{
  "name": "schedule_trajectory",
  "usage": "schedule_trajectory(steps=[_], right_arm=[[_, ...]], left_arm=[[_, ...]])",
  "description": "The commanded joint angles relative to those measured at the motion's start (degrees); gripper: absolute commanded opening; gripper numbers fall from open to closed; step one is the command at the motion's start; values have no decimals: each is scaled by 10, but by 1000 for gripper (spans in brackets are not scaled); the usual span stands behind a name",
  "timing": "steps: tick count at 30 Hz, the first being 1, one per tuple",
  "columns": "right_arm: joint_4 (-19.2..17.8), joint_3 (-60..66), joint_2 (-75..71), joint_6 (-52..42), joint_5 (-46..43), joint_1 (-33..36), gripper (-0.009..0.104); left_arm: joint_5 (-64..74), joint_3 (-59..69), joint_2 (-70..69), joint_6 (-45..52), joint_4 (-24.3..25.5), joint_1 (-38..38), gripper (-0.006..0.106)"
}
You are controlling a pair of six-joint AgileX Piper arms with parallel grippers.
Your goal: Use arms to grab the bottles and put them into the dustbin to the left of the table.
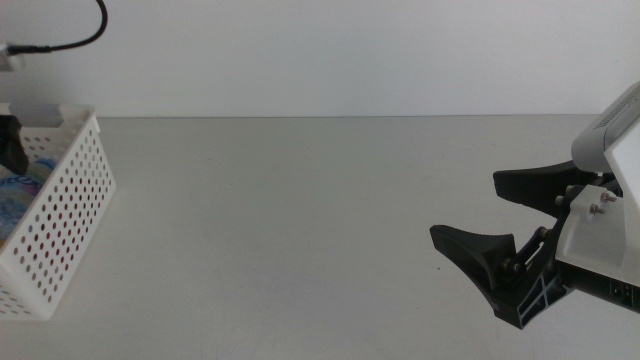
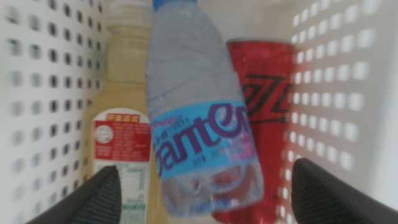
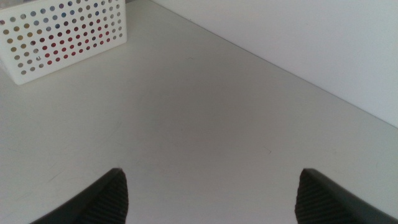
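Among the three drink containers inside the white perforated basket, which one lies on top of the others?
The clear water bottle with the blue label. It rests over the yellow-liquid bottle and the red soda can, which lie beneath at either side.

One perforated white basket (image 1: 62, 225) holds three drink containers: one blue-labelled water bottle (image 2: 200, 118), one yellow-liquid bottle (image 2: 121, 134) and one red can (image 2: 264, 99). Two claws show.

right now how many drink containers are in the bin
3, all lying in the bin: the yellow bottle on one side, the red can on the other, and the water bottle on top between them. More could be hidden beneath.
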Motion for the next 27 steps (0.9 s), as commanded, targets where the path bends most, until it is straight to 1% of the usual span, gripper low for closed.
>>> schedule_trajectory(steps=[1, 3, 4, 9, 11, 14, 19, 21, 27], right_arm=[[-5, -15, -5, -7, -41, -4, 73], [-5, -15, -5, -7, -41, -4, 73], [-5, -15, -5, -7, -41, -4, 73], [-5, -15, -5, -7, -41, -4, 73], [-5, -15, -5, -7, -41, -4, 73], [-5, -15, -5, -7, -41, -4, 73], [-5, -15, -5, -7, -41, -4, 73], [-5, -15, -5, -7, -41, -4, 73], [-5, -15, -5, -7, -41, -4, 73]], left_arm=[[0, -19, -70, -1, -13, -1, 94], [0, -19, -104, -1, -10, -5, 94], [-1, -19, -118, -1, -1, -10, 94], [-27, 11, -212, -1, 71, -69, 94], [-57, 47, -259, -5, 87, -90, 94], [-127, 131, -345, -25, 87, -110, 94], [-240, 263, -499, -91, 88, -111, 94], [-275, 309, -560, -99, 90, -111, 94], [-300, 372, -672, -99, 100, -122, 94]])
